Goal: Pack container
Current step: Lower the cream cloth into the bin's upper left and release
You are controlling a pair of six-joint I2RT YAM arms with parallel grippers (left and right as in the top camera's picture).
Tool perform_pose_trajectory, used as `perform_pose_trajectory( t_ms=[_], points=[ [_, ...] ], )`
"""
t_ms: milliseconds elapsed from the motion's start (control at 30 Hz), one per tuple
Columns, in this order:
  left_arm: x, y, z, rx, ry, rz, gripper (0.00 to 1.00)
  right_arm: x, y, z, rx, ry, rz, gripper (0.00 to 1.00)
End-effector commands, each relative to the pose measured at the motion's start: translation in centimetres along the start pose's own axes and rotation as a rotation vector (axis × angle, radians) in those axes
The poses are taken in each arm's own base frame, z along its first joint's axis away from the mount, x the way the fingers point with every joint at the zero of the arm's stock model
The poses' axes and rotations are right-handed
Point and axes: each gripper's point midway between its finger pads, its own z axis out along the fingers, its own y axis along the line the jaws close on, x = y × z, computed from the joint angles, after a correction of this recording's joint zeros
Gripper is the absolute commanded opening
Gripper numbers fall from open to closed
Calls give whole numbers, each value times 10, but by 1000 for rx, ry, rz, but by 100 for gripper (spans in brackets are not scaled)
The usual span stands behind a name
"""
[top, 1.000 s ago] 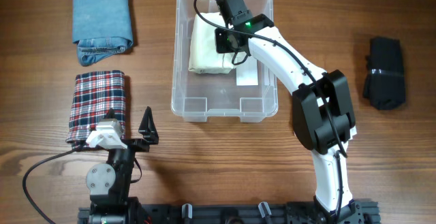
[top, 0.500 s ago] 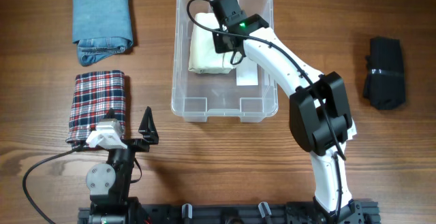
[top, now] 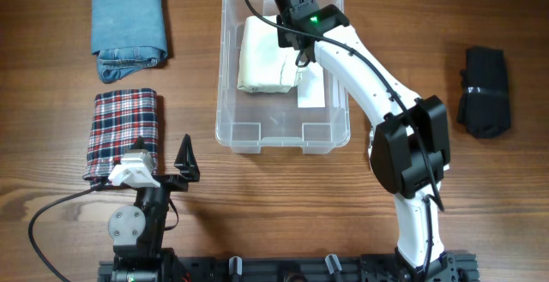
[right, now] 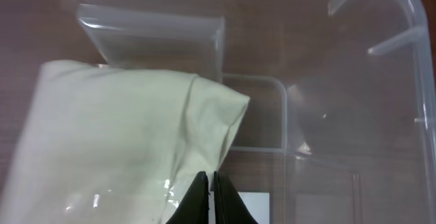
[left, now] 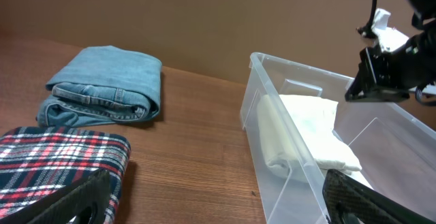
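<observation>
Clear plastic container (top: 225, 76) sits on the bench (top: 257, 205), holding a cream folded garment (top: 262, 55) lying lengthwise along its left wall. Right arm's fingers (right: 195, 202), pressed together, hang by the garment's right edge; left arm's fingers (left: 85, 198), spread wide, sit nearest the plaid cloth (top: 123, 132).

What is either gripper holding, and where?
Nothing. Right gripper, jaws shut, hangs above the folded cream cloth; left gripper is open and empty.
</observation>
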Motion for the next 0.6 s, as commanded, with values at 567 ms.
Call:
perform_pose_trajectory(
  t_ms=[567],
  points=[
    [2, 0, 0, 7, 2, 13, 100, 50, 25, 53, -79, 157, 7, 4]
  ],
)
